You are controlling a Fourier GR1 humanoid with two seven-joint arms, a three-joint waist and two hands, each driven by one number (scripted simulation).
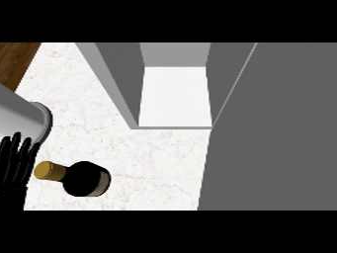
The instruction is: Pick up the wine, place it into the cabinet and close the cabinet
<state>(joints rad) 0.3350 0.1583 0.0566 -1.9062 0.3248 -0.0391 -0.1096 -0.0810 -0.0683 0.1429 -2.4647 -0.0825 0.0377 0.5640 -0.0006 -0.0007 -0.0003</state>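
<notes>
Nearest, the left hand (10, 165) is seen with fingers straight, holding nothing, just beside the wine (76, 177) on the marble counter (142, 158). Nothing is done: the cabinet (175, 94) stands open, unfilled.

One bottle (83, 178), near left, gold cap. One cabinet (174, 94), far centre, its one door (280, 133) open at right. One hand (9, 170), near left edge. One counter (127, 148).
</notes>
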